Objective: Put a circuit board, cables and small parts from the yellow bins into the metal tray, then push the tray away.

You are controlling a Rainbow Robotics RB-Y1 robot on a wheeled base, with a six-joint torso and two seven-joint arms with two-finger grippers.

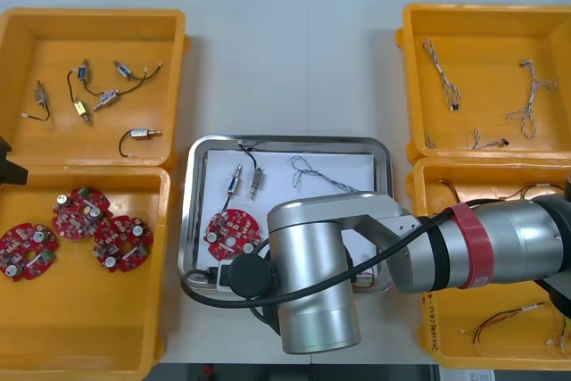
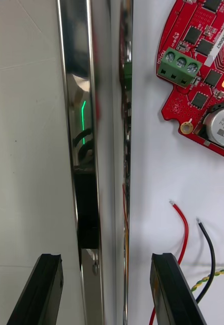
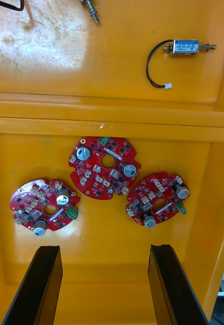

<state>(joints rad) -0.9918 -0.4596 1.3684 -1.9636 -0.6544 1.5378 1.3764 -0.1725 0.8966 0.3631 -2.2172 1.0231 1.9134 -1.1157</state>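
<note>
The metal tray, white inside, holds a red circuit board, two small metal parts and a blue and white cable. My right arm reaches across to the tray's near edge. In the right wrist view my right gripper is open and straddles the tray's shiny rim, one finger outside over the table and one inside. The board and red and black wire ends lie inside, beyond the inner finger. My left gripper hangs open over three circuit boards in the near left yellow bin.
The far left bin holds several small metal parts with black leads. At the right, the far bin holds twisted cables, and the near bin holds red and yellow cables. The right arm's silver body covers the tray's near right part.
</note>
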